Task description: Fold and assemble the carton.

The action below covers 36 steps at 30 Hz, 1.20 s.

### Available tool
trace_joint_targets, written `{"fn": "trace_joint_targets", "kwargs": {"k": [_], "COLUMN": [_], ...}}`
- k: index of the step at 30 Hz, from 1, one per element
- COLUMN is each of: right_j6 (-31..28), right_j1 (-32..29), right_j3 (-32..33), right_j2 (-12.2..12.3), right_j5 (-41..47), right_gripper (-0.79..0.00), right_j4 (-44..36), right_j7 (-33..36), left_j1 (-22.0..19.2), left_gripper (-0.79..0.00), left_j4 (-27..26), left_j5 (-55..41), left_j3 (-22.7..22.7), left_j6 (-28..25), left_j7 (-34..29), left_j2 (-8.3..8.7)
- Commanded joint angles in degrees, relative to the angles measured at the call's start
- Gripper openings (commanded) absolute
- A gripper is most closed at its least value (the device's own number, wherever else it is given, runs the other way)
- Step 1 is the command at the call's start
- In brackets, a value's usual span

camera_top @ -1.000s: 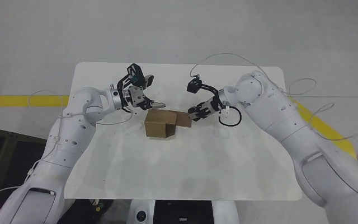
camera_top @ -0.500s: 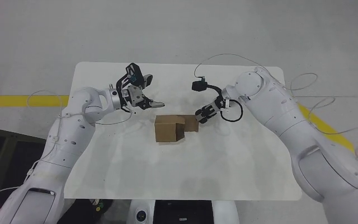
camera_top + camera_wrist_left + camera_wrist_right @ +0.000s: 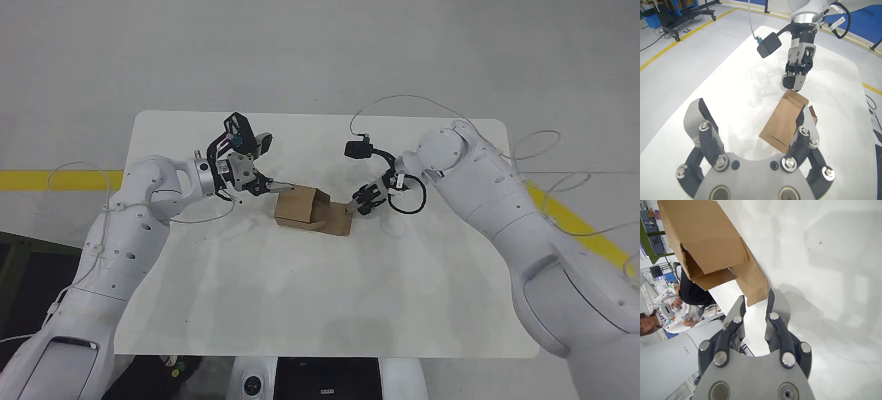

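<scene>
Dragged the carton (image 3: 300,205) a little right and toward the far side of the tabletop (image 3: 330,300) over the last second, turning it slightly on the way. Brought its far left corner right up to the left gripper (image 3: 272,187), itself held almost where it was a second ago. Fingers (image 3: 694,117) there spread wide, grasping nothing, one of them just beside the cardboard and perhaps touching it.

Carried the right gripper (image 3: 357,204) along with the box, at the end of the loose flap (image 3: 338,218) on the right side. Cannot tell whether that flap is pinched or only met at its tip.

Lying now on its side a little far of the tabletop's middle, between the two grippers, open end to the right.

Reads as repositioning rather than folding. Flaps at the open end still loose, so early in the assembly. Probably done to put the box within reach of both arms: left to brace the body, right to bend the flap inward. Worth minding that light cardboard may slide or tip when pushed, with nothing clamped on the left side yet.
</scene>
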Motion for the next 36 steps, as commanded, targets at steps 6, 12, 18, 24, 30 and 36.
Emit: {"fn": "trace_joint_targets", "kwargs": {"k": [6, 12, 18, 24, 30, 36], "right_j6": [-3.2, -3.24, -0.5, 0.9, 1.05, 1.52], "right_j1": [-0.53, -2.99, -8.83, -15.37, -20.34, -24.21], "right_j3": [2.85, 6.92, 12.26, 17.93, 21.11, 23.0], "right_j2": [1.26, 4.06, 7.69, 10.7, 12.17, 12.85], "right_j5": [-0.53, -1.98, -4.0, -5.95, -6.48, -6.08], "right_gripper": [-0.459, -0.437, -0.419, -0.397, -0.163, -0.166], "right_j4": [-2.07, -9.14, -22.25, -34.75, -41.32, -44.13], "right_j7": [-3.85, -7.34, -9.85, -11.78, -13.1, -15.63], "left_j1": [0.28, 0.93, 2.38, 2.54, 0.98, -3.28], "left_gripper": [0.0, 0.0, 0.0, 0.0, 0.0, 0.0], "left_j4": [0.12, 1.64, -3.44, -5.35, -5.62, -2.7], "left_j5": [-0.08, 2.56, 8.28, 13.65, 23.78, 29.56], "left_j3": [-0.91, -2.74, 0.03, 4.99, 11.31, 16.91], "left_j6": [-0.32, -4.63, -4.63, -4.63, -4.63, -4.63], "left_j7": [1.31, 4.06, 6.82, 14.85, 26.85, 35.05], "left_j2": [0.18, 1.04, 4.18, 8.15, 11.09, 10.98]}}
